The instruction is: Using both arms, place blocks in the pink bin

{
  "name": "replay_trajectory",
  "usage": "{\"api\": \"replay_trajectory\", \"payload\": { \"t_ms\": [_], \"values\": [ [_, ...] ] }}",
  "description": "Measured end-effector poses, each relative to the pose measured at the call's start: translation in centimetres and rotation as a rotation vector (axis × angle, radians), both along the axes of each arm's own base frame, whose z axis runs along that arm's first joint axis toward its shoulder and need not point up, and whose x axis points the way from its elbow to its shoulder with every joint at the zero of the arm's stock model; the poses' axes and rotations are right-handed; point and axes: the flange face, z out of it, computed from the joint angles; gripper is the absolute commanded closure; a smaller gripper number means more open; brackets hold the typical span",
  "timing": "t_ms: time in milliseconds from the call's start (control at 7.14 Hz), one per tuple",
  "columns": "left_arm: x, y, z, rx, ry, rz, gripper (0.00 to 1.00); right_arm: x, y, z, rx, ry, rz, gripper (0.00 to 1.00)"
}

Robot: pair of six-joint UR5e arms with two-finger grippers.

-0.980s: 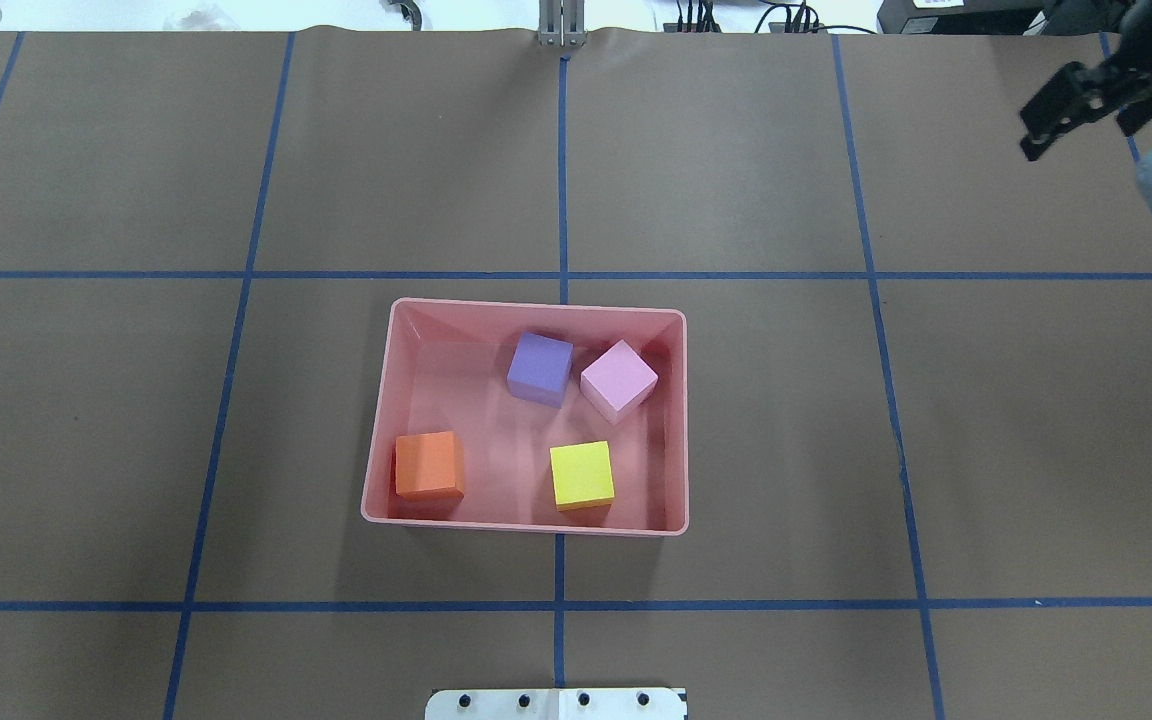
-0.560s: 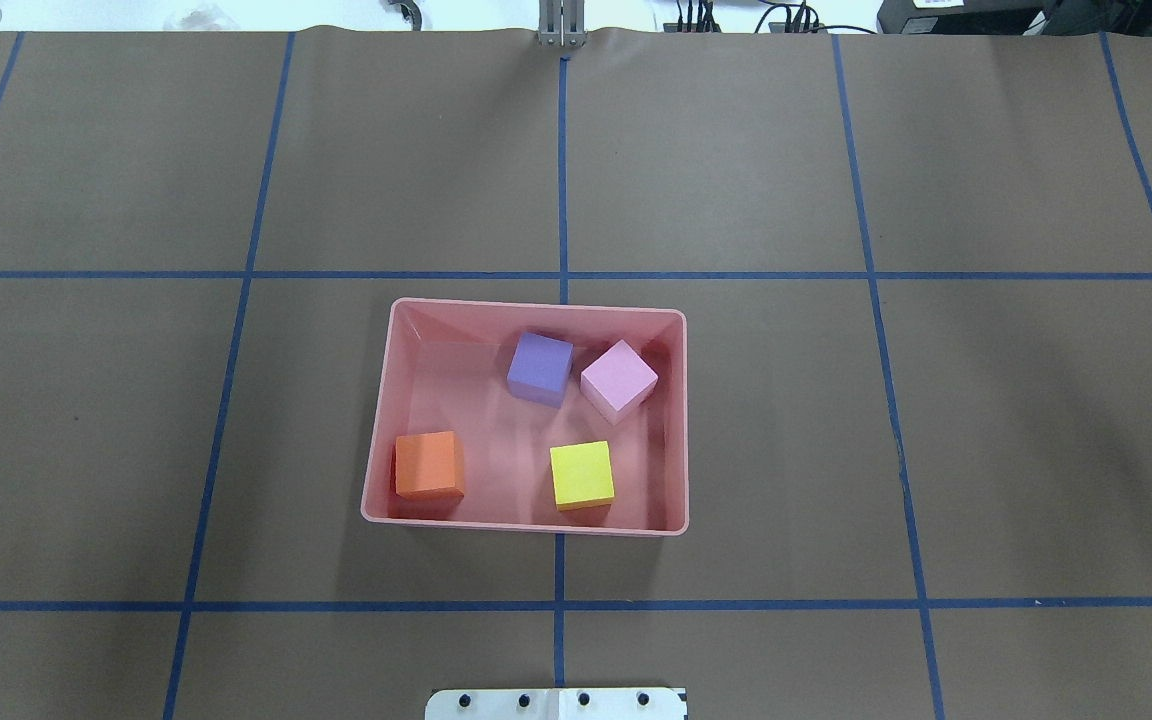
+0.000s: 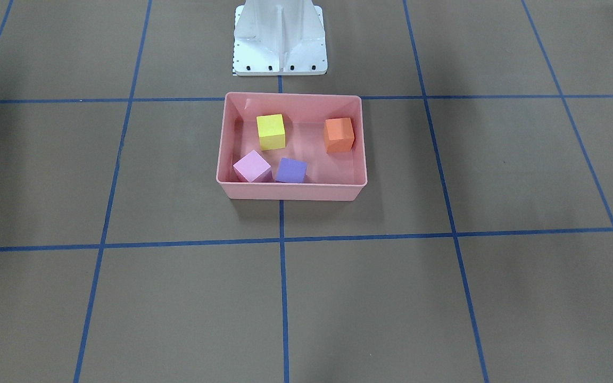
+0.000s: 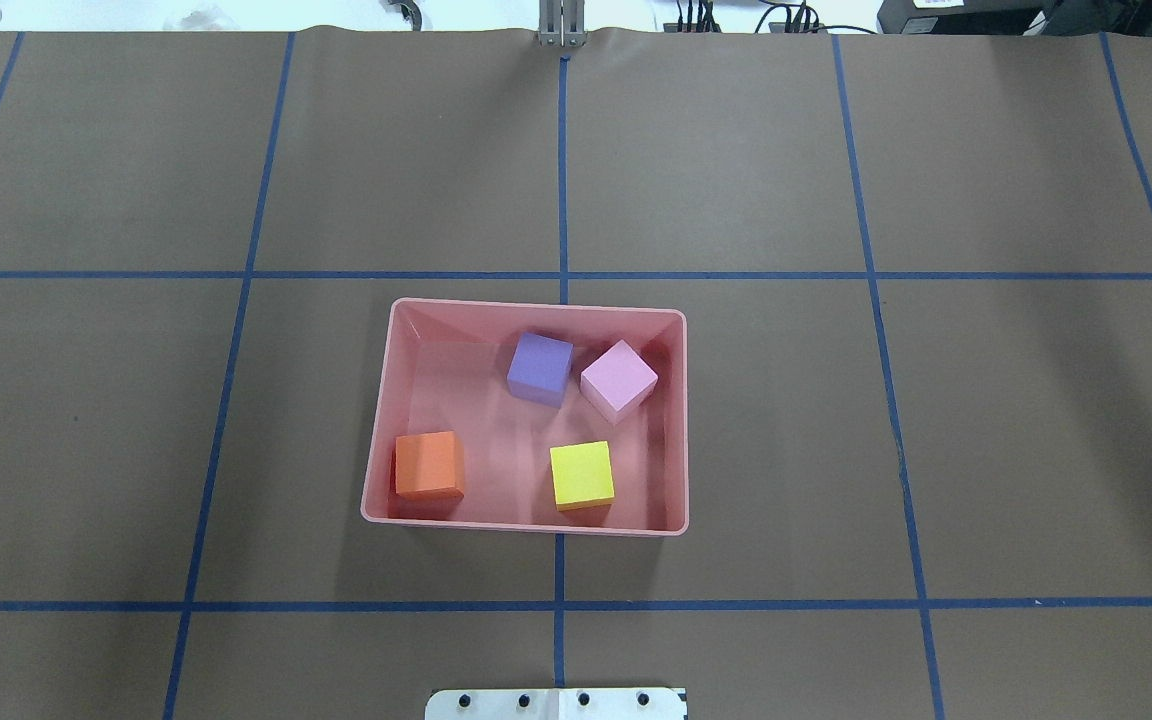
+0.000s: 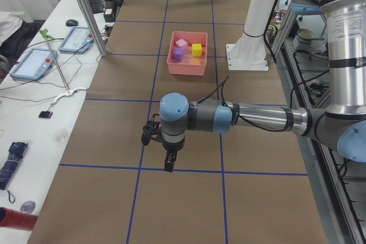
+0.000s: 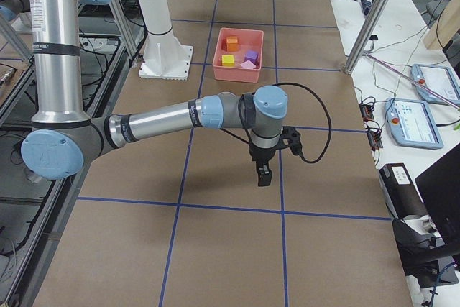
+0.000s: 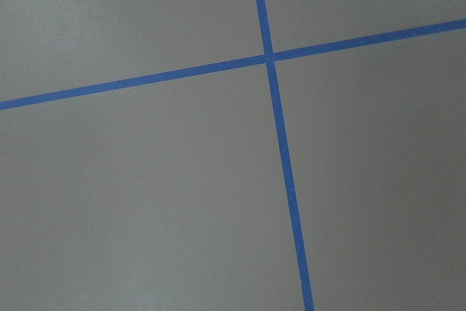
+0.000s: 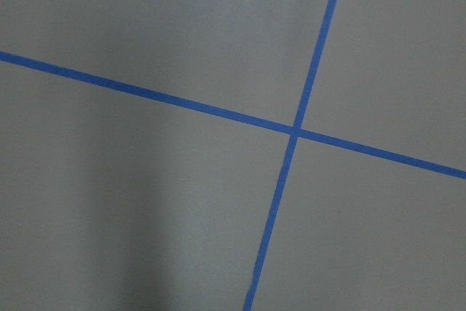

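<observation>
The pink bin (image 4: 376, 450) sits at the table's middle and also shows in the front-facing view (image 3: 290, 191). All four blocks lie inside it: orange (image 4: 428, 464), purple (image 4: 540, 366), light pink (image 4: 619, 379) and yellow (image 4: 581, 474). My left gripper (image 5: 166, 161) shows only in the exterior left view, high over bare table, far from the bin. My right gripper (image 6: 262, 170) shows only in the exterior right view, likewise far from the bin. I cannot tell whether either is open or shut. Both wrist views show only brown table and blue tape.
The white pedestal base (image 3: 280, 37) stands just behind the bin on the robot's side. Blue tape lines (image 4: 561, 275) grid the brown table. Desks with tablets (image 5: 34, 64) and metal posts (image 6: 370, 19) lie beyond the far edge.
My right gripper, at the overhead view's top right corner a second ago, has moved out of that view to the right. The bin and blocks have not moved.
</observation>
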Motion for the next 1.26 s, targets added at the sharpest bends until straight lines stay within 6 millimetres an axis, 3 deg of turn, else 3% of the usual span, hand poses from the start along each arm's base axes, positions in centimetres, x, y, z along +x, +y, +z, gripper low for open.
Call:
{"api": "replay_trajectory", "payload": {
  "t_ms": [140,420,980,1260],
  "values": [
    [0.0,0.0,0.0,0.0,0.0,0.0,0.0,0.4,1.9,2.0,-0.006,-0.006,0.016,0.0],
    [0.0,0.0,0.0,0.001,0.001,0.0,0.0,0.6,3.3,3.4,-0.02,-0.008,0.067,0.0],
    [0.0,0.0,-0.1,0.001,0.001,0.0,0.0,0.6,3.2,6.5,0.003,-0.008,0.082,0.0],
    [0.0,0.0,-0.1,0.001,0.001,0.0,0.0,0.6,3.1,6.9,0.018,-0.012,0.085,0.0]
  ]
}}
